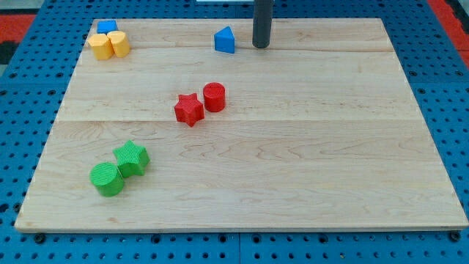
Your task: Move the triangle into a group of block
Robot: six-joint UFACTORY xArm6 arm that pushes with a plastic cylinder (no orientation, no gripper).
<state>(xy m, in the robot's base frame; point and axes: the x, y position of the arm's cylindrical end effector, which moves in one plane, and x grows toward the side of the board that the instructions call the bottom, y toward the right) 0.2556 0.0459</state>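
Note:
A blue triangle block [225,40] lies near the view's top, a little left of centre. My tip [261,46] rests on the board just to its right, a small gap apart. At the top left a blue cube [107,28] sits behind a yellow hexagon block [100,46] and a yellow cylinder-like block [119,43], all touching. A red star [189,109] and a red cylinder [214,97] touch near the centre. A green star [132,158] and a green cylinder [108,179] touch at the lower left.
The blocks lie on a wooden board [308,147] that rests on a blue perforated table [22,110]. The board's top edge runs just behind the triangle and my tip.

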